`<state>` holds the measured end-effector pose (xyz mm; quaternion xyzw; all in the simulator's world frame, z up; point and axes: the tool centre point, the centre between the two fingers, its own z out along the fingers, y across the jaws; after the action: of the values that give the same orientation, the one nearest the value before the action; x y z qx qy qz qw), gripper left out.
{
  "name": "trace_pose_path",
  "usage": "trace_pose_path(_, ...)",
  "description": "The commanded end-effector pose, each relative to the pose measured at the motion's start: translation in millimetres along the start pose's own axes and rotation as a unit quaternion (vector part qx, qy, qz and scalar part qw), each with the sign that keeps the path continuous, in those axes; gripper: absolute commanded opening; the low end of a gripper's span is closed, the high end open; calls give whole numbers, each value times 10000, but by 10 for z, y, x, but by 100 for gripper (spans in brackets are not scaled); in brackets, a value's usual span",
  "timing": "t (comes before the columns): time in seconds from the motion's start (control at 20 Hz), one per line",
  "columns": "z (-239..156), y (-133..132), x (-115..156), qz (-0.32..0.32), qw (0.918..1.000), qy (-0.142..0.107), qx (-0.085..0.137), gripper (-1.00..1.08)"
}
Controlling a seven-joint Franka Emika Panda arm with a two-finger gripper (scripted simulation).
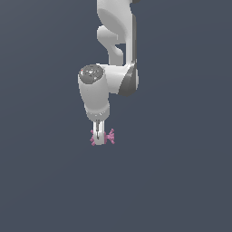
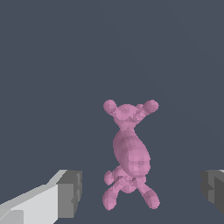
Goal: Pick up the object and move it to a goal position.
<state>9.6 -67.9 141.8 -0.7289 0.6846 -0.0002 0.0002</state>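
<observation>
The object [image 1: 110, 136] is a small pink candy-like shape with a rounded middle and knobby frilled ends, lying on the dark grey floor. In the exterior view my white gripper [image 1: 99, 136] points straight down over its middle, and only the pink ends stick out on both sides. In the wrist view the object [image 2: 130, 151] lies between my two fingers. One grey pad [image 2: 70, 192] and the other [image 2: 213, 190] stand well apart from it on either side, so the gripper [image 2: 141, 192] is open and straddles the object without touching it.
The floor [image 1: 181, 181] is a plain dark grey surface with nothing else on it in view. The white arm [image 1: 115, 41] rises above the gripper towards the top of the exterior view.
</observation>
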Motion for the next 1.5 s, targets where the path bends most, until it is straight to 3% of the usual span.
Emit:
trace_pose_path(0.0,48,3,1,3,10000,0,-4,100)
trace_pose_path(0.65,487,4,2,24,10000,-1,-3,100)
trace_pose_path(0.7,487,4,2,24,10000,-1,-3,-100)
trace_pose_path(1.45,451,-14,-88,24,10000,-1,-3,-100)
